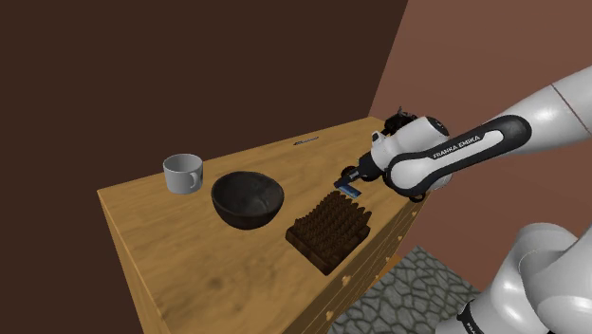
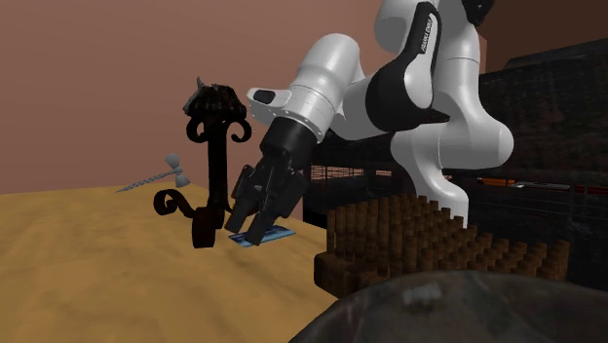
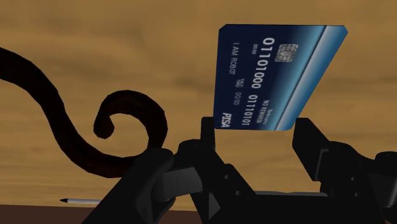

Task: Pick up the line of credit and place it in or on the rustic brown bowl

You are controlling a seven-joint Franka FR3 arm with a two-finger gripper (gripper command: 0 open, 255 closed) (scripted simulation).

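Note:
A blue credit card [image 3: 273, 76] lies flat on the wooden dresser top [image 1: 190, 256]; it also shows as a blue card [image 1: 354, 191] in the shoulder view and a blue card [image 2: 268, 236] in the second exterior view. My black gripper [image 3: 257, 130] is open, low over the card's near end, with one finger [image 3: 212, 137] on each side of that end. I cannot tell whether they touch it. The gripper [image 1: 348, 178] is to the right of the dark bowl [image 1: 248, 199] in the shoulder view. The bowl's rim [image 2: 458, 302] fills the second exterior view's lower right.
A brown block of upright pegs [image 1: 329, 228] stands between bowl and card. A black scrolled iron stand [image 2: 209, 166] rises just beside the gripper [image 2: 246, 224]. A white mug [image 1: 183, 173] sits beyond the bowl. A thin metal tool [image 1: 305, 141] lies by the wall.

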